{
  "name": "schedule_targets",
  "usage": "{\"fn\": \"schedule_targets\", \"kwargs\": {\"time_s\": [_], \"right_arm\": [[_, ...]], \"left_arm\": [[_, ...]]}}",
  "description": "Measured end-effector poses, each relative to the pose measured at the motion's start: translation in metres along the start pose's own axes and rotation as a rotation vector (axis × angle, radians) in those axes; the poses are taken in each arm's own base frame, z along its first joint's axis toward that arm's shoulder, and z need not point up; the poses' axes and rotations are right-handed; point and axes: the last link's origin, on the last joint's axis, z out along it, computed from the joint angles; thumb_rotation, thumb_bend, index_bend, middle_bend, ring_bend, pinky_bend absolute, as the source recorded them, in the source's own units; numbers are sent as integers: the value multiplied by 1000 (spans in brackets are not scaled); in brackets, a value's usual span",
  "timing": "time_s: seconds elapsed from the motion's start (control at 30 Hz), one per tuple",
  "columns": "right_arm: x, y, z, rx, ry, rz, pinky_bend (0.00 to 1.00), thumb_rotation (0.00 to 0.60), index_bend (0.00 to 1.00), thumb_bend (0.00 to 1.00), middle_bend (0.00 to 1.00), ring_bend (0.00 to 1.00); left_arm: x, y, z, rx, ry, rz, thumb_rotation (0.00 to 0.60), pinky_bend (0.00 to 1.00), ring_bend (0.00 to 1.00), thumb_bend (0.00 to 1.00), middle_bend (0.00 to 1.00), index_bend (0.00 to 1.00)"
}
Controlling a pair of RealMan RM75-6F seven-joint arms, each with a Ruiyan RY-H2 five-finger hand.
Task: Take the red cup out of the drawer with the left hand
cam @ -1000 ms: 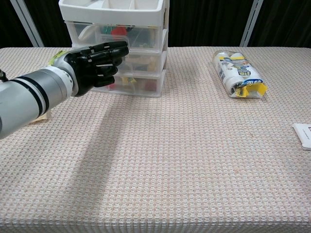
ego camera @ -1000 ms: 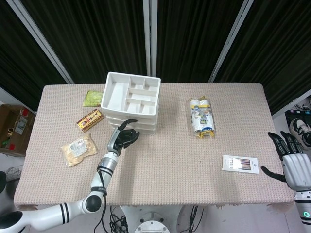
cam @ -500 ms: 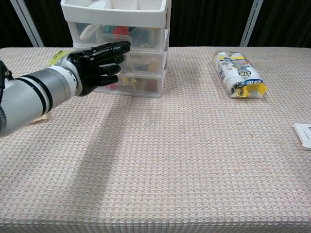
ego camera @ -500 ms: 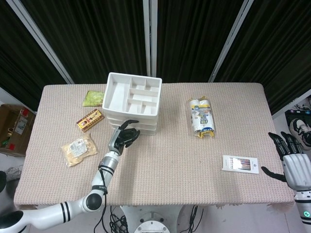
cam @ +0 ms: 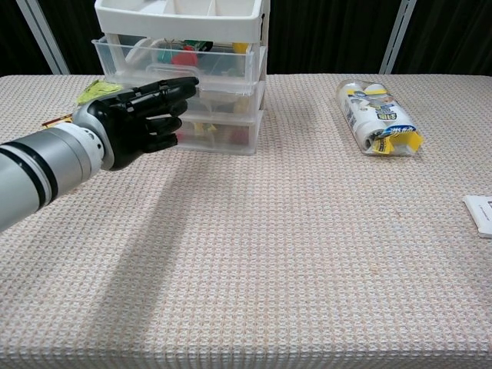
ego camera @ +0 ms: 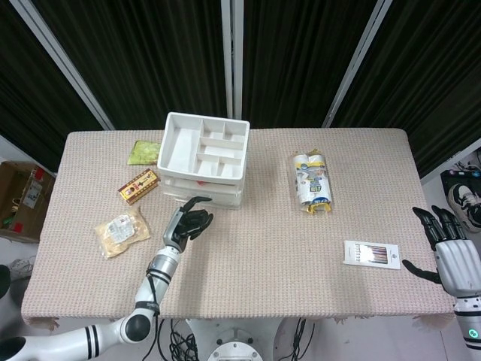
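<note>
A white three-drawer unit [ego camera: 203, 154] [cam: 231, 108] with clear drawers stands at the table's back centre-left. Its top drawer [cam: 173, 60] is pulled out a little toward me. The red cup [cam: 183, 58] shows through that drawer's clear front, among green and yellow items. My left hand [ego camera: 188, 222] [cam: 142, 115] hovers just in front of the unit, below the top drawer's handle, fingers half curled and holding nothing. My right hand [ego camera: 449, 252] hangs off the table's right edge with fingers spread and nothing in it.
A pack of white rolls lies right of the unit. A flat white box [ego camera: 371, 253] [cam: 480, 214] sits near the right edge. A green packet [ego camera: 143, 152], a yellow-brown box [ego camera: 139, 186] and a snack bag [ego camera: 120, 232] lie to the left.
The top drawer has slid out toward me. My left hand has drawn back a little with it. The right hand has barely moved.
</note>
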Motion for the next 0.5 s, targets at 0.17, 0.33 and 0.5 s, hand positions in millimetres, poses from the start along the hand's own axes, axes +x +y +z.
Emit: {"fn": "schedule_targets", "kwargs": {"time_s": [0.17,0.33,0.5], "right_arm": [[1,-1,-1,2,6,2,65,600,4,26,125,0],[1,-1,-1,11,11,9,65,600,4,26,126,0],[1,0,-4,11,14,11,65,600,4,26,125,0]], "left_arm": [[3,0,-13,-51,7,102,600,1000,847,328,748,170],[14,-8,-36,-31,-6,259,600,1000,848,329,733,155],[31,1,-52,-70,-11,526,600,1000,850,329,755,220]]}}
